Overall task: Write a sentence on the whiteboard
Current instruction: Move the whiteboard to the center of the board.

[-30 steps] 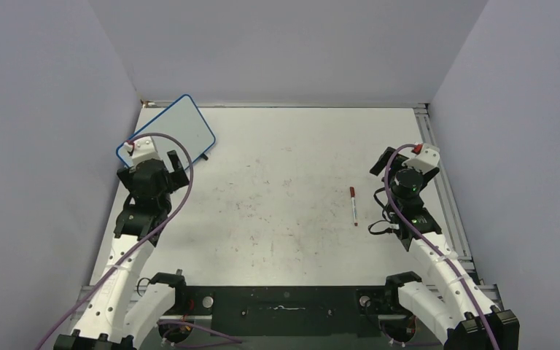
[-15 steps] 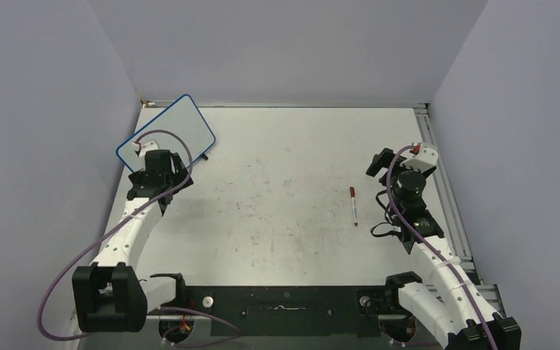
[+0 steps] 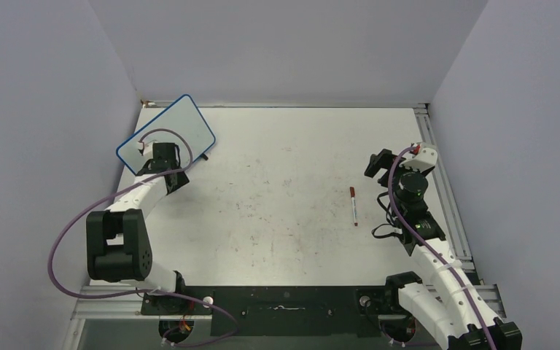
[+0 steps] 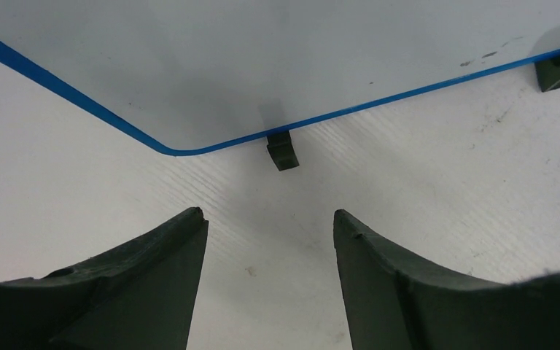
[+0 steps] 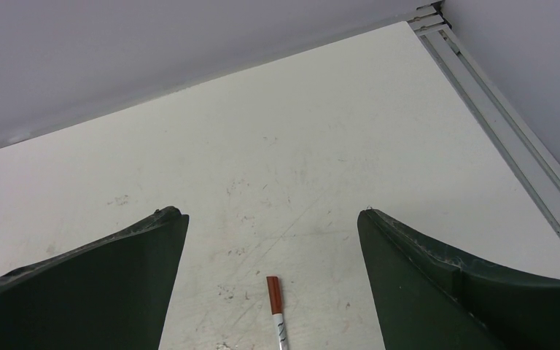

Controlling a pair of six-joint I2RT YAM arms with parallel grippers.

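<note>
The whiteboard (image 3: 169,122), white with a thin blue frame, stands tilted at the table's far left corner. No red lettering shows on it. In the left wrist view its blue lower edge (image 4: 211,148) and a black foot (image 4: 282,150) lie just ahead of my fingers. My left gripper (image 3: 169,150) (image 4: 270,219) is open and empty, low over the table at the board's near edge. A red-capped white marker (image 3: 353,205) (image 5: 275,306) lies on the table right of centre. My right gripper (image 3: 379,165) (image 5: 271,213) is open and empty, just right of the marker.
The white tabletop (image 3: 284,197) carries faint red smudges and scuffs. Grey walls enclose the far, left and right sides. A metal rail (image 3: 445,189) runs along the right edge. A second black foot (image 4: 558,69) of the board shows at the far right of the left wrist view.
My left arm has stretched out forward and dropped low, bringing the gripper up to the whiteboard's near edge. My right gripper has shifted slightly left. The marker has not moved.
</note>
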